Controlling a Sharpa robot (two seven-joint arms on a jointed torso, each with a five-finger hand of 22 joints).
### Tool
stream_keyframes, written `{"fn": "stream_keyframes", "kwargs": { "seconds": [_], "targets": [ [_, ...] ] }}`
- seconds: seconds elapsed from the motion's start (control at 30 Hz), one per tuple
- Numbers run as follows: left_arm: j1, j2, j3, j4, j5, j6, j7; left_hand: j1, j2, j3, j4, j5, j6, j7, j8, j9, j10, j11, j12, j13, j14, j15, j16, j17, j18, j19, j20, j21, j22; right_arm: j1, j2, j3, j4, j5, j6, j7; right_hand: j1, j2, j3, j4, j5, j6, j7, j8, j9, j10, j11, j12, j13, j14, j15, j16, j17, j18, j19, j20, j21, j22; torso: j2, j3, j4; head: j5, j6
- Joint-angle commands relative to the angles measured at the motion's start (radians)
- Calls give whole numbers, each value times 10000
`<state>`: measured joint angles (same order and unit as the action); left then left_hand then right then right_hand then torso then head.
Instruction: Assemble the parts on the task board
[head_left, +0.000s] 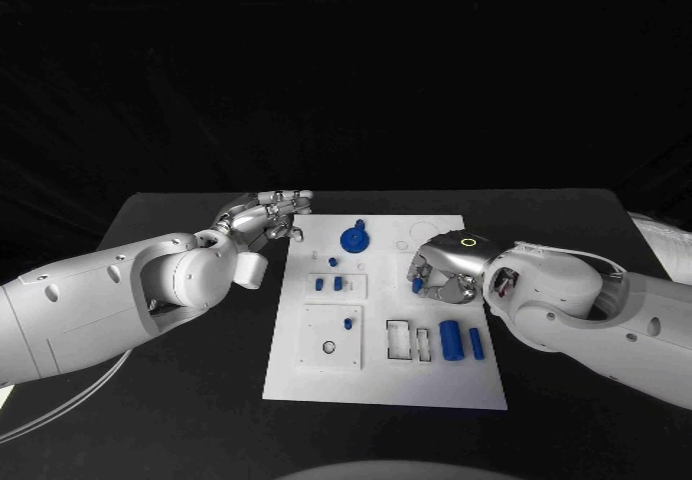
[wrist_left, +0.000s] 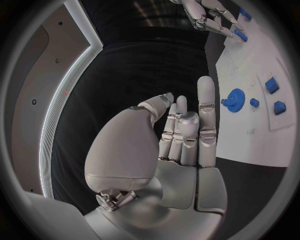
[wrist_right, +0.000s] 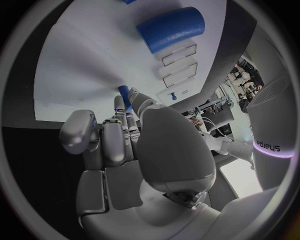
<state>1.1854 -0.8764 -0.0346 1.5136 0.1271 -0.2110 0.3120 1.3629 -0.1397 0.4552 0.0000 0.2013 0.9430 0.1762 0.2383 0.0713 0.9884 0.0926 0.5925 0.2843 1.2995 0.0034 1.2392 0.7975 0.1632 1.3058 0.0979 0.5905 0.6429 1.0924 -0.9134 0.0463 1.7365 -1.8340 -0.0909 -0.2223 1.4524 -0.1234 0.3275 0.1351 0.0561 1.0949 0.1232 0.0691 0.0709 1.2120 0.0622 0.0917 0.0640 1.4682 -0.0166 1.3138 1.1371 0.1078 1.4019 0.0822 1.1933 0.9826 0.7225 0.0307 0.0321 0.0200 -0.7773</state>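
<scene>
Found the white board (head_left: 389, 390) lying flat in the middle of the black table (head_left: 173, 215), long side running away from the robot.

Logged on the board, head view: a blue gear (head_left: 355, 239) near the far edge; a pair of small blue blocks (head_left: 329, 284) side by side on a raised white plate below it; a small blue peg (head_left: 351, 324) on the next plate nearer the robot; a thick blue cylinder (head_left: 451, 339) lying on its side on the near right part, just beside two empty rectangular slots (head_left: 408, 340).

Located the left hand (head_left: 271, 215) over the table at the board's far left corner, just off its edge. Checked it in the left wrist view (wrist_left: 181, 135): all but one of the fingers roughly straight and upright, loosely side by side, thumb bent in front of them, holding nothing. Saw the gear (wrist_left: 235, 99) and the blocks (wrist_left: 275, 96) on the board beyond it.

Located the right hand (head_left: 440, 270) above the right half of the board, between gear and cylinder, fingers curled down. Noted a small blue piece (head_left: 420, 284) pinched at its fingertips; confirmed in the right wrist view (wrist_right: 124, 93), with the cylinder (wrist_right: 172, 28) well beyond. Cannot tell whether that piece touches the board.
</scene>
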Motion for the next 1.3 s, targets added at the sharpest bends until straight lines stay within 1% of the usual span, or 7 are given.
{"fn": "stream_keyframes", "kwargs": {
  "seconds": [0.03, 0.3, 0.47, 0.73, 0.97, 1.07, 1.3],
  "targets": [
    [6, 2, 7, 8, -32, 52, 117, -33, 42, 51, -10, -8, 20, -43, 94, 23, -19, -63, 63, -17, -44, -11, -32, -26, 178, -74, 2, -6, 18, -9, 22, 3, 0, -68, 6, -81, -179, 5, 77, 40, -33, 112, -4, 38, 22, 91, -6, -58, 15, 346, -72, 49, 21, 24, 30, -66, 64, 22, 3, 0, -4, -12, -9],
    [6, -3, 7, 10, -32, 86, 70, -43, 27, 44, -13, -12, 18, -42, 103, 23, -23, -63, 68, -20, -44, -11, -30, -26, 179, -76, 1, -4, 21, -9, 61, 4, -7, -102, -1, -183, -266, 55, 248, 144, -32, 441, -22, 122, 69, 212, -23, -131, 30, 352, -85, 85, 49, 20, 48, -89, 81, 45, 2, 4, -1, -24, -15],
    [6, -7, 7, 13, -32, 97, 53, -52, 17, 39, -14, -15, 12, -41, 107, 22, -28, -62, 71, -23, -46, -11, -32, -33, 179, -77, 1, -2, 23, -9, 77, 4, -6, -140, -47, -212, -214, 230, 438, 152, -30, 723, -75, 210, 127, 354, -68, -146, 44, 355, -118, 109, 71, 18, 60, -120, 96, 67, 2, -1, 5, -38, -28],
    [6, -13, 7, 11, -32, 113, 19, -52, 17, 39, -14, -15, 12, -41, 107, 22, -28, -62, 71, -23, -46, -11, -32, -33, 179, -77, 1, -2, 23, -9, 78, 4, 31, -257, -223, -300, -108, 411, 726, 71, -54, 936, -147, 248, 200, 509, -125, -197, 44, 362, -167, 156, 125, 9, 78, -172, 126, 116, 1, 1, 3, -40, -34],
    [6, -14, 7, 3, -32, 111, -7, -53, 2, 39, -28, -15, -7, -40, 114, 19, -41, -61, 77, -29, -57, -12, -42, -59, 180, -82, 0, 1, 27, -10, 26, 13, 160, -247, -448, -289, -62, 435, 825, 16, -54, 966, -155, 246, 222, 535, -135, -219, 40, 362, -177, 163, 130, 4, 85, -184, 139, 136, -2, 5, 0, -44, -27],
    [6, -9, 7, -5, -32, 112, -13, -52, 2, 40, -29, -15, -8, -39, 114, 18, -42, -61, 77, -30, -57, -12, -42, -60, 180, -83, 0, 2, 27, -8, -14, 47, 254, -189, -542, -295, -58, 436, 836, 10, -54, 968, -155, 246, 224, 538, -136, -222, 39, 363, -178, 165, 134, 3, 86, -185, 140, 139, -7, 2, 2, -41, -22],
    [6, 12, 7, -41, -32, 107, -19, -52, 2, 40, -29, -15, -8, -39, 114, 18, -42, -61, 77, -30, -57, -12, -42, -60, 180, -83, 0, 2, 27, 54, -281, 206, 676, 77, -687, -355, -64, 429, 840, 9, -57, 968, -151, 244, 226, 540, -133, -225, 38, 364, -178, 173, 146, 2, 88, -186, 145, 147, -20, -6, -3, -43, 31]
  ]
}}
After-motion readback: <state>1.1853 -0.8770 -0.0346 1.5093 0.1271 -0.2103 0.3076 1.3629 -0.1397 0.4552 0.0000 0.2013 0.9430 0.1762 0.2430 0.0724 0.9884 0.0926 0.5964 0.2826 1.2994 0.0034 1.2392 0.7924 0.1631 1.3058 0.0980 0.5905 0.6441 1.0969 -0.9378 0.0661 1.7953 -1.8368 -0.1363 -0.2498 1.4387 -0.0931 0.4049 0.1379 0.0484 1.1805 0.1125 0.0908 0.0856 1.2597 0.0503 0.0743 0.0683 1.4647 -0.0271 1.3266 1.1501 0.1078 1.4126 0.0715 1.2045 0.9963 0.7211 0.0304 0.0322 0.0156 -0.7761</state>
